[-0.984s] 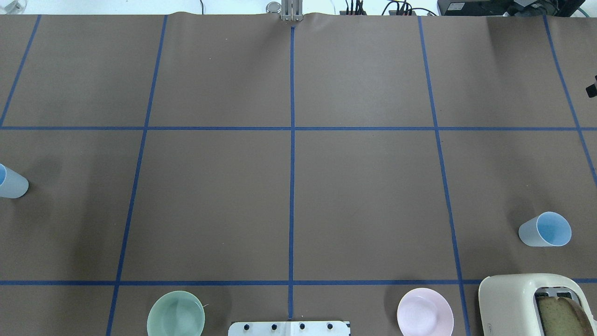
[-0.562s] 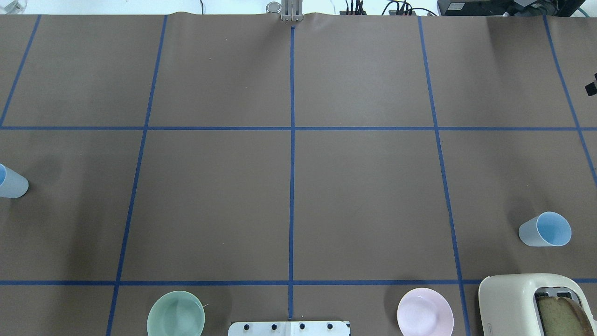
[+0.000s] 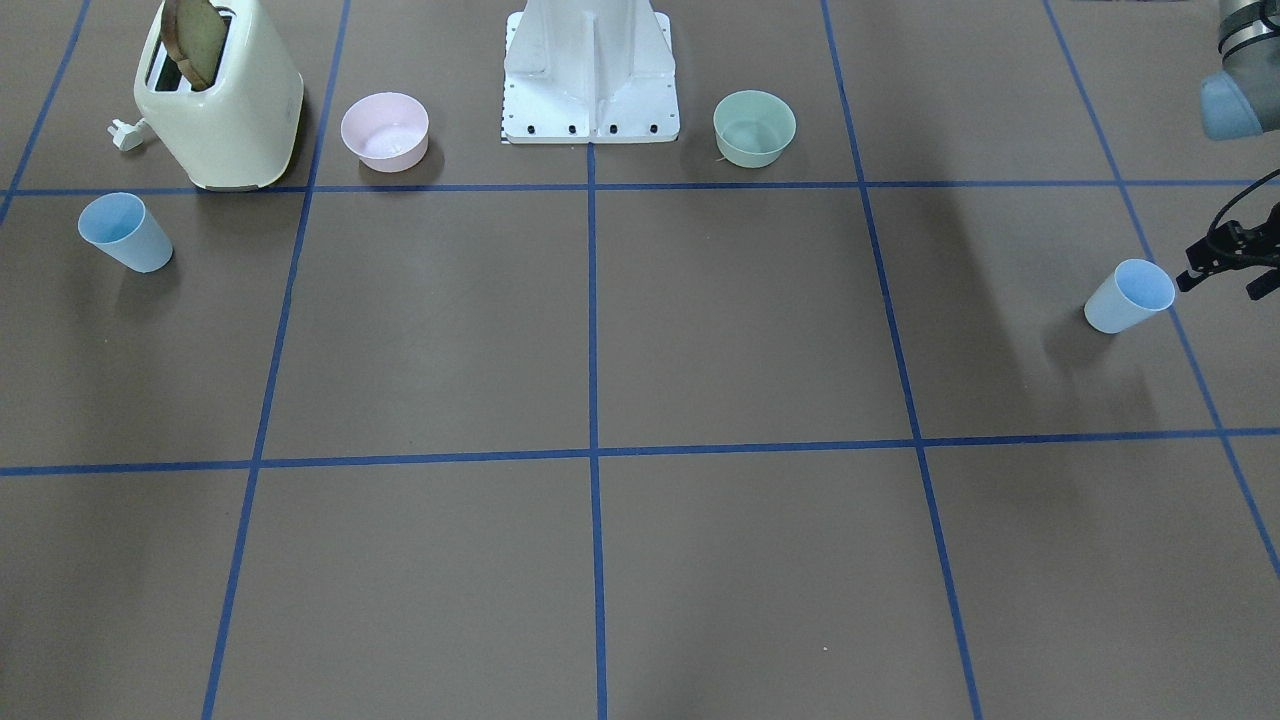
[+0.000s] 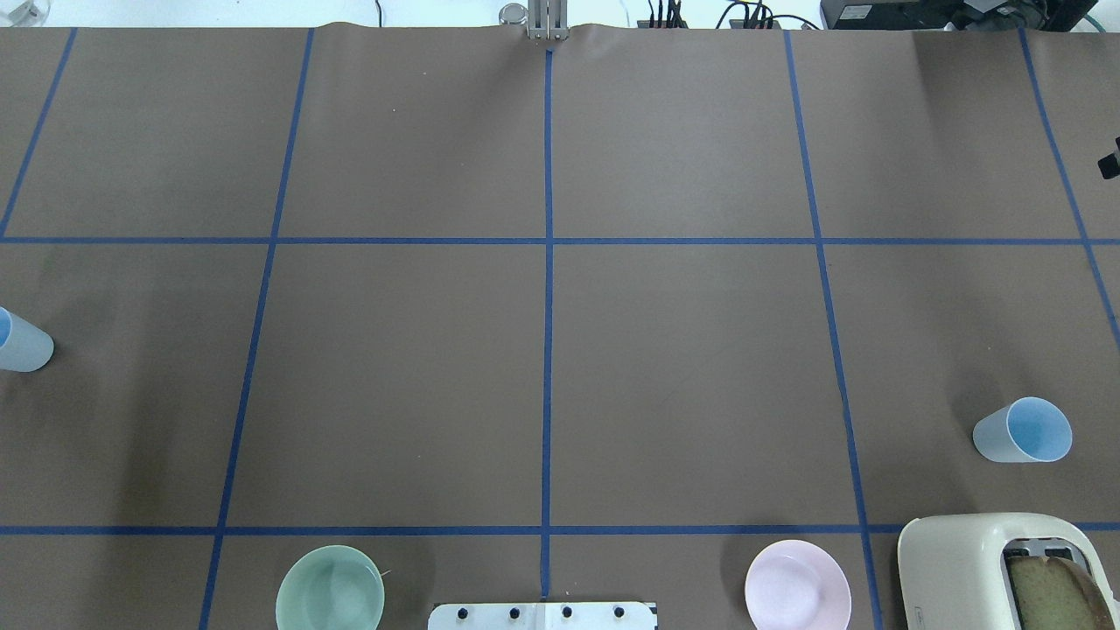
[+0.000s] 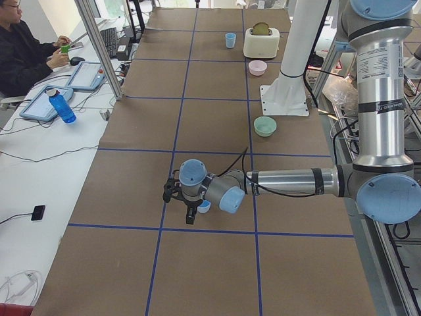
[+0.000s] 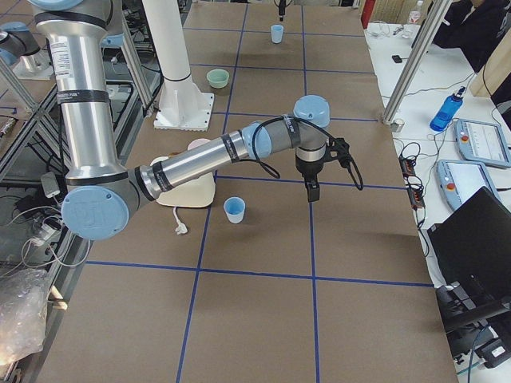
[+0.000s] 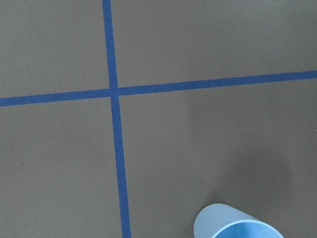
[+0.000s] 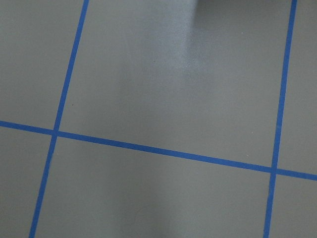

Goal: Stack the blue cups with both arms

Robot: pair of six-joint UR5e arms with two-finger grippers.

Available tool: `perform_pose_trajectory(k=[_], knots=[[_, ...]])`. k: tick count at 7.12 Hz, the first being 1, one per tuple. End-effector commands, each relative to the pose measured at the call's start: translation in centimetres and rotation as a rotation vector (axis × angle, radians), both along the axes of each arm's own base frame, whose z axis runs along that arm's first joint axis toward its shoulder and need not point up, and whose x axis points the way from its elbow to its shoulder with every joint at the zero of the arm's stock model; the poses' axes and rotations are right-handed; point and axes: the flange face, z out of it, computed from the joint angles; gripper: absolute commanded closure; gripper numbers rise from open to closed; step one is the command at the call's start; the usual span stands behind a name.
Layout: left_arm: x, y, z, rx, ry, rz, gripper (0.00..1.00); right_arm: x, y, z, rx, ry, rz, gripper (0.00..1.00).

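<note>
Two pale-blue cups stand upright, far apart. One blue cup [image 4: 24, 343] is at the table's left edge and also shows in the front view [image 3: 1130, 296] and the left wrist view [image 7: 237, 225]. My left gripper [image 3: 1232, 266] hangs just beside and above it at the frame edge, and shows in the left side view [image 5: 181, 204]; it is open. The other blue cup [image 4: 1024, 430] stands at the right, just beyond the toaster [image 4: 997, 569]. My right gripper [image 4: 1109, 164] is a black bit at the right edge, well beyond that cup [image 6: 234, 209]; it is open.
A cream toaster [image 3: 220, 100] with a slice of bread stands at the near right. A pink bowl [image 4: 797, 584] and a mint-green bowl [image 4: 330, 588] flank the white pedestal base [image 4: 542, 615]. Blue tape lines grid the brown table [image 4: 542, 350].
The cups and bowls have not moved. The shadow beside the left cup has faded slightly. The black bit of the right gripper stays at the right edge.
</note>
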Motion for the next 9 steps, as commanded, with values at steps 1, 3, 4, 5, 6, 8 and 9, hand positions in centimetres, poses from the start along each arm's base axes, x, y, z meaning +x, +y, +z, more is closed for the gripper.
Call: perform_pose_trajectory(k=[1, 3, 4, 5, 6, 8, 9], knots=[[0.6, 0.1, 0.1, 0.002, -0.001, 0.013, 0.02, 0.0, 0.0, 0.0, -0.001, -0.006, -0.002, 0.0], [1.8, 0.1, 0.1, 0.009, 0.002, 0.039, 0.02, -0.1, -0.1, 0.0, -0.003, -0.005, -0.002, 0.0], [2.4, 0.0, 0.1, 0.011, 0.001, 0.049, 0.02, -0.1, -0.1, 0.1, -0.004, -0.005, -0.002, 0.0], [2.6, -0.1, 0.3, 0.008, 0.0, 0.054, 0.02, -0.1, -0.1, 0.2, -0.006, -0.005, -0.002, 0.0], [2.8, -0.2, 0.4, 0.009, 0.0, 0.058, 0.02, -0.1, -0.1, 0.3, -0.007, -0.005, -0.002, 0.0], [3.2, -0.1, 2.3, 0.04, 0.004, 0.063, 0.02, -0.1, -0.1, 0.3, -0.009, -0.004, -0.002, 0.0], [3.2, -0.1, 2.4, 0.044, 0.006, 0.064, 0.02, -0.1, -0.1, 0.3, -0.009, -0.004, -0.002, 0.0]])
